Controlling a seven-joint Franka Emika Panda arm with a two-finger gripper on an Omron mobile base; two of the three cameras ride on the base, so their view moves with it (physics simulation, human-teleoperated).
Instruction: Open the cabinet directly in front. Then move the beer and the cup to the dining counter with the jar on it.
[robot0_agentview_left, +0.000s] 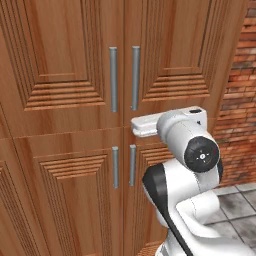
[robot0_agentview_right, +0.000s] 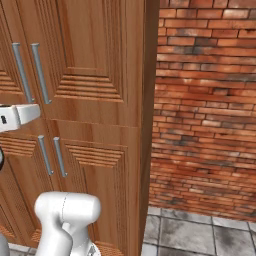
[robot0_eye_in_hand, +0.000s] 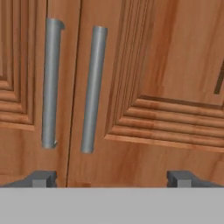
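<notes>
Cabinet (robot0_eye_in_hand: 131, 87) doors sit shut right ahead of you. Your claw (robot0_eye_in_hand: 111, 177) gapes wide, holding nothing, below the right handle (robot0_eye_in_hand: 92, 87). Close off-centre and you may catch both handles, or slip off.

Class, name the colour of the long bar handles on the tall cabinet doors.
Grey bar handles on the reddish-brown cabinet; clearest in the hand view.

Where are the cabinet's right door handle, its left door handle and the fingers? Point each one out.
right door handle (robot0_eye_in_hand: 92, 89), hand view, middle of the grey bar.
left door handle (robot0_eye_in_hand: 50, 83), hand view, middle of the grey bar.
fingers (robot0_eye_in_hand: 181, 178), hand view, on the right dark tip; they stand wide apart below the handles.
</notes>
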